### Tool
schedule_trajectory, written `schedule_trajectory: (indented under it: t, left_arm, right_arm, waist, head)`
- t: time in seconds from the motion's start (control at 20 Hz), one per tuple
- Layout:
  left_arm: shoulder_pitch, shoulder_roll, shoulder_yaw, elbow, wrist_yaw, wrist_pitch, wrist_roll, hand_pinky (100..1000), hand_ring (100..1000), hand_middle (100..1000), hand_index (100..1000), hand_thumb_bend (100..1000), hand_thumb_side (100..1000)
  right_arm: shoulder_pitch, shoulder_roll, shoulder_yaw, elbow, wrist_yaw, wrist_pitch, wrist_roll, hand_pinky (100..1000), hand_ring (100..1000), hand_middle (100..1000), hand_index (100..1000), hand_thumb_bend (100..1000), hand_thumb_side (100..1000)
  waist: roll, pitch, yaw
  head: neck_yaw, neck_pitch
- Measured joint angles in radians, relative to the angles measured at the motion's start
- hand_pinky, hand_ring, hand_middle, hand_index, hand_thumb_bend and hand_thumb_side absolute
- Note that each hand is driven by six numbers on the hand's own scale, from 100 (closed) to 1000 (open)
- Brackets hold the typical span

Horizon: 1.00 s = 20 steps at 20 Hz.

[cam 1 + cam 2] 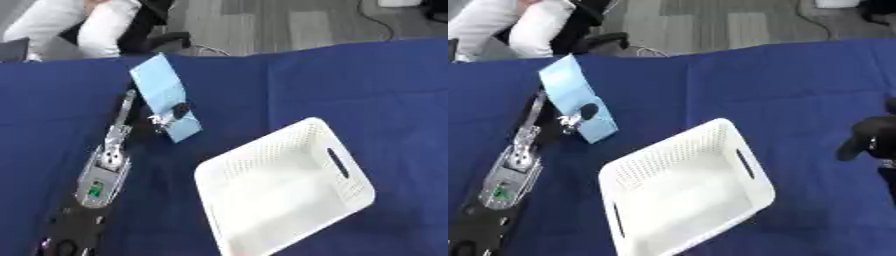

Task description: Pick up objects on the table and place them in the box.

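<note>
A thick light-blue packet (164,96) is held up off the blue table, tilted, left of centre. My left hand (171,115) pinches its lower part, thumb on the front face, with the arm coming up from the lower left. The white perforated box (284,187) lies to the lower right of the packet; nothing shows inside it. My right hand (870,139) shows only in the right eye view at the right edge, over the cloth, fingers curled with nothing in them.
The blue cloth (350,90) covers the whole table. A person in white trousers (79,25) sits beyond the far edge at the upper left. Grey floor and a cable lie past the table's back edge.
</note>
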Motion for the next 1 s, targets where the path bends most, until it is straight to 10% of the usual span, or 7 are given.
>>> schedule_trajectory:
  t: [0.15, 0.2, 0.25, 0.4, 1.0]
  left_arm:
    - [-0.019, -0.007, 0.007, 0.023, 0.055, 0.032, 0.066, 114, 272, 436, 568, 732, 402]
    - [-0.026, -0.01, 0.007, 0.028, 0.075, 0.042, 0.09, 100, 145, 283, 380, 570, 218]
    - [-0.031, -0.01, 0.008, 0.032, 0.096, 0.051, 0.116, 100, 100, 220, 298, 100, 102]
    - [-0.041, -0.016, 0.013, 0.037, 0.181, 0.072, 0.204, 100, 100, 100, 150, 100, 360]
    - [-0.055, 0.021, -0.017, -0.093, 0.435, -0.02, 0.179, 100, 100, 100, 127, 100, 140]
  right_arm:
    - [-0.008, 0.0, 0.0, 0.0, -0.008, 0.001, 0.001, 692, 809, 861, 812, 100, 771]
    - [-0.009, 0.0, 0.0, 0.0, -0.012, 0.001, 0.001, 684, 806, 857, 809, 100, 771]
    - [-0.009, 0.0, 0.0, 0.0, -0.018, 0.002, 0.002, 683, 805, 856, 807, 100, 771]
    - [-0.017, 0.001, -0.001, 0.0, -0.034, 0.007, 0.007, 676, 799, 851, 801, 100, 771]
    - [-0.016, 0.006, -0.007, 0.0, -0.062, 0.016, 0.016, 673, 799, 849, 802, 100, 771]
  waist:
    - [0.004, 0.0, -0.008]
    - [0.006, 0.0, -0.011]
    - [0.006, 0.0, -0.013]
    - [0.006, 0.0, -0.015]
    - [0.0, -0.01, -0.01]
  head:
    - [0.003, 0.0]
    - [0.004, 0.0]
    - [0.004, 0.0]
    - [0.007, 0.0]
    - [0.012, 0.0]
